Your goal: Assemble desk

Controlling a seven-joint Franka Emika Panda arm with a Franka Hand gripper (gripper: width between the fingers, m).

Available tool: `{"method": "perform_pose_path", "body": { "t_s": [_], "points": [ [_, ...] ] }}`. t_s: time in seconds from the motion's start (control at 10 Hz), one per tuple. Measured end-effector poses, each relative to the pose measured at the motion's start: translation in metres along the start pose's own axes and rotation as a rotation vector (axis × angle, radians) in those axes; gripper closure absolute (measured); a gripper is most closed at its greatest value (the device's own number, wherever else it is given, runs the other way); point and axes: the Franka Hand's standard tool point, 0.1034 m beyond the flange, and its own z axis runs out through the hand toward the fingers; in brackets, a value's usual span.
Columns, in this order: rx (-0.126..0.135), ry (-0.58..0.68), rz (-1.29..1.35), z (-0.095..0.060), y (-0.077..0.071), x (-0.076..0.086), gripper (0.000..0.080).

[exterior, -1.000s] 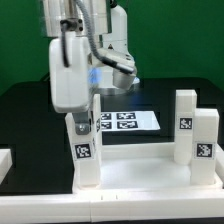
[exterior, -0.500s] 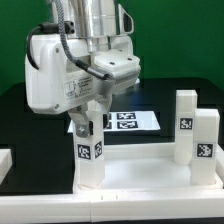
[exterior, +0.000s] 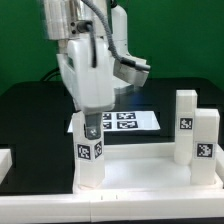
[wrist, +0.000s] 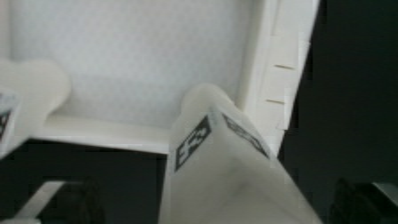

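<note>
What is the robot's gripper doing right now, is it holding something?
Gripper: open, around the top of the desk leg, not holding it.

occluded: one end effector [exterior: 91,128] tip behind leg [exterior: 87,150] | cropped: desk [exterior: 140,178] at bottom edge

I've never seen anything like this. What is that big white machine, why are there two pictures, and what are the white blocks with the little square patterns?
The machine is a robot arm. Its pincer hangs open around the top of one leg, holding nothing. One picture comes from a camera beside the table, the other from a camera on the arm's wrist, looking down at the same leg. The white pieces are a model desk: its flat top lies on the black table with legs standing on it. The patterned sheet behind is the marker board.
</note>
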Motion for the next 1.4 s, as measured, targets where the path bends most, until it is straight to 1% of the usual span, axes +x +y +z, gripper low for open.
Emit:
{"method": "perform_pose_path", "body": {
  "t_s": [0.2,0.3,0.4,0.5,0.6,0.7,0.8,0.9,1.0,1.2,1.4],
  "points": [
    [-0.001,0.001,-0.138,0.0,0.0,0.001,0.0151],
    [-0.007,0.016,-0.255,-0.001,-0.001,0.001,0.0151],
    [-0.012,0.068,-0.452,-0.004,-0.01,0.001,0.0151],
    [-0.006,0.084,-0.574,-0.002,-0.013,-0.002,0.0151],
    [-0.006,0.084,-0.552,-0.002,-0.012,0.0,0.0151],
    [-0.006,0.085,-0.535,-0.002,-0.012,0.0,0.0179],
    [-0.005,0.085,-0.517,-0.002,-0.012,0.0,0.0179],
    [-0.004,0.085,-0.476,-0.002,-0.012,0.0,0.0358],
    [-0.001,0.084,-0.398,-0.001,-0.012,0.0,0.0517],
    [0.003,0.085,-0.261,-0.001,-0.011,0.001,0.0515],
    [0.016,0.07,0.089,-0.001,-0.006,0.007,0.0515]
  ]
}}
